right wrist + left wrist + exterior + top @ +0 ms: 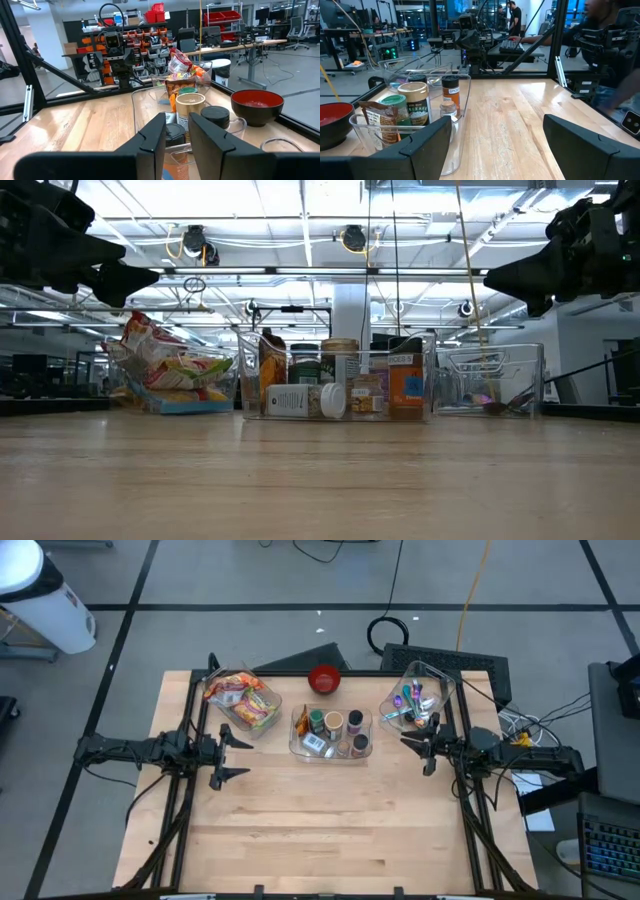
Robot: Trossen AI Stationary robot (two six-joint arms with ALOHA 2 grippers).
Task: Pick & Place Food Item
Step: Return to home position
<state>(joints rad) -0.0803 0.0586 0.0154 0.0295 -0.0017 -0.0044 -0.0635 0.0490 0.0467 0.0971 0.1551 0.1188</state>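
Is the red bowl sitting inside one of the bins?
No, the red bowl stands on the table behind the middle bin, outside every bin.

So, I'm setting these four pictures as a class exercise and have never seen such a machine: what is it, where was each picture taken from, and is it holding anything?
It is a robot with two dark arms at a wooden table. One picture looks straight down, one looks level across the tabletop, and two come from cameras on the arms' wrists. Towards the far edge stand three clear bins: the left bin holds snack packets, the middle bin jars, the right bin coloured spoons. A red bowl sits behind the middle bin. The left end effector is open and the right end effector slightly open; both hover above the table, holding nothing.
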